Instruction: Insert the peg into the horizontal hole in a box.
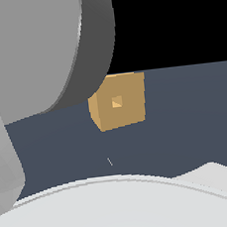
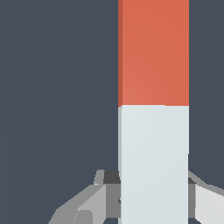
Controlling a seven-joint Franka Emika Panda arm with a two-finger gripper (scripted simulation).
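Observation:
In the wrist view the peg [image 2: 153, 109] fills the middle, its far half orange-red and its near half white. My gripper [image 2: 153, 180] straddles the white half, with a grey fingertip [image 2: 111, 178] flush against each side, so it is shut on the peg. In the exterior view the tan box [image 1: 119, 101] stands on the dark floor, its face turned toward the camera. The small square hole [image 1: 116, 102] shows in the centre of that face. The arm hides the peg and the gripper in the exterior view.
Large grey arm links [image 1: 38, 49] block the upper part of the exterior view's left, and a white rounded arm part [image 1: 121, 209] fills the bottom. Dark blue-grey floor [image 1: 187, 127] surrounds the box.

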